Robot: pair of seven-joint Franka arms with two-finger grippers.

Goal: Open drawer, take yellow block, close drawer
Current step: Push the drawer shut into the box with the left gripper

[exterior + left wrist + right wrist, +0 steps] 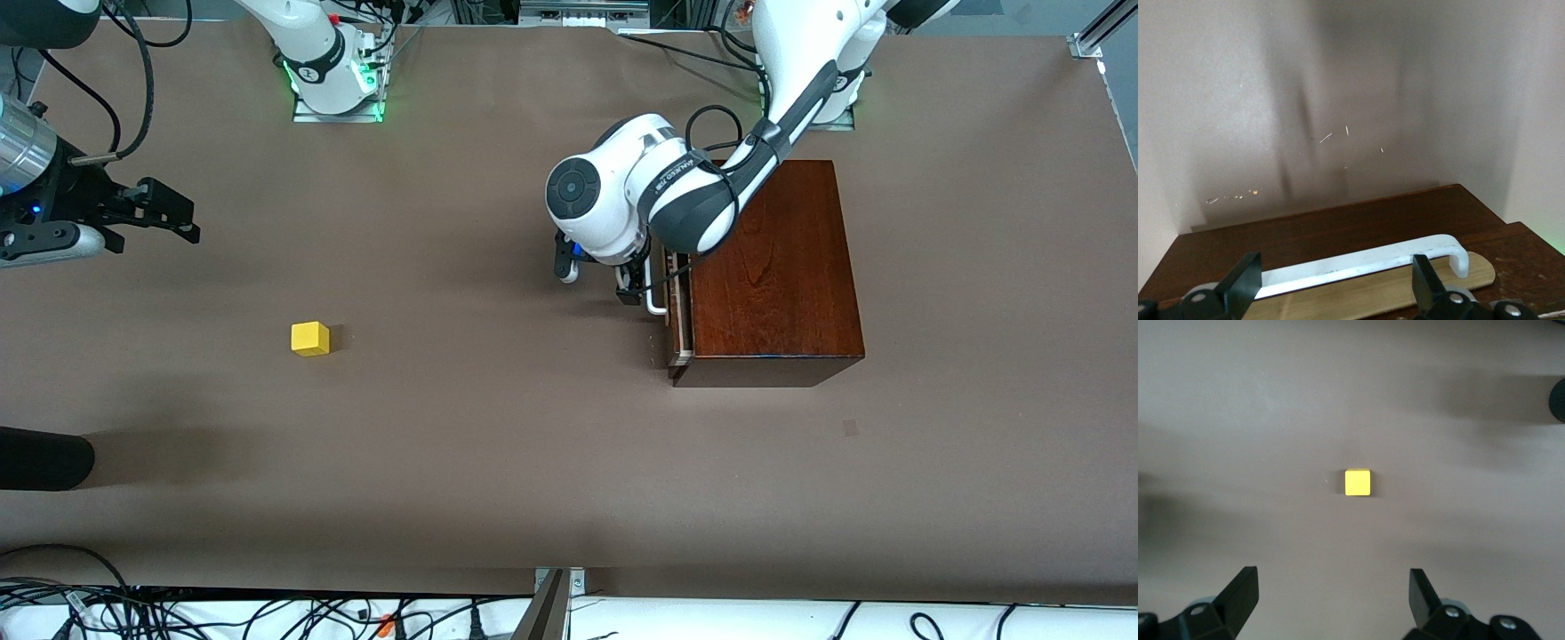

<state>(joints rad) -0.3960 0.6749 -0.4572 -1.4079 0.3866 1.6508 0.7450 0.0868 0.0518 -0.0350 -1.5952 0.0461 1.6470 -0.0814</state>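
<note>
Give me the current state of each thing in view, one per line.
drawer: almost shut, a thin pale edge showing.
white handle: between the left tool's open fingers, not gripped.
yellow block: resting on the bare table, out of the drawer.
left tool: open, at the handle.
right tool: open, in the air, holding nothing.

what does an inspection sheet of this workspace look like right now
surface: brown table, bare around the block
job's things: drawer of the wooden box slightly open; yellow block on the table toward the right arm's end
clutter: nothing seen
grippers: left tool open at the white handle; right tool open, empty, waiting
cables: bundles along the table edges
surroundings: dark object at the table's edge
</note>
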